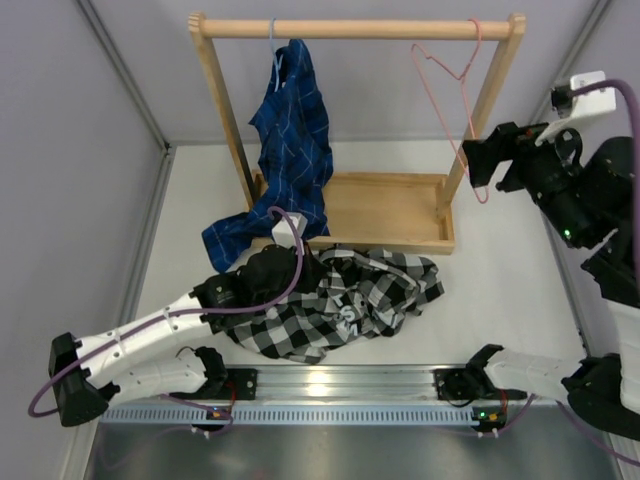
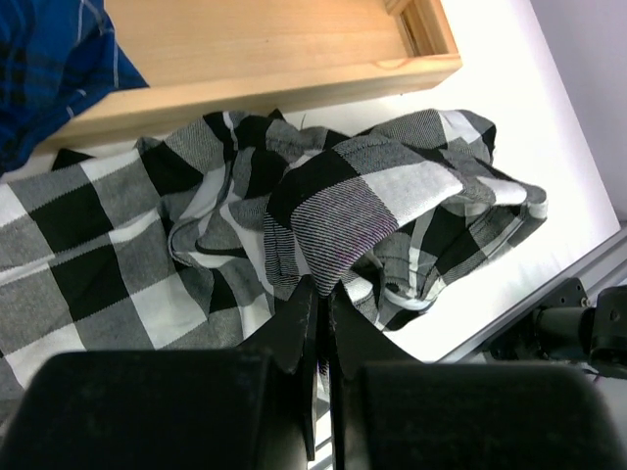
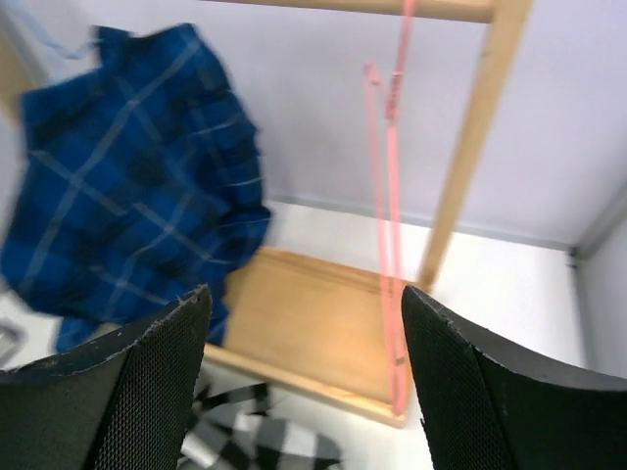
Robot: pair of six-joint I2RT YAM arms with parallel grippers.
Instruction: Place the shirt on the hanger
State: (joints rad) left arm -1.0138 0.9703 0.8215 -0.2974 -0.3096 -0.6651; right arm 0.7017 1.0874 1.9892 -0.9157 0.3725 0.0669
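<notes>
Black-checked shirt (image 2: 333,196) pinched, left wrist view only

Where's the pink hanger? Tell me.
Top view: the pink hanger hangs from the wooden rail at its right end, beside the right post, near the right hand.

A wooden rack (image 1: 385,210) stood at the far edge of the white surface (image 1: 500,290). Toward the left edge, a light blue hanger (image 1: 272,45) on its bar carried a dark blue shirt (image 1: 292,130), whose tail spilled over the rack's base onto the surface. A metal rail (image 1: 340,383) lined the near edge.
</notes>
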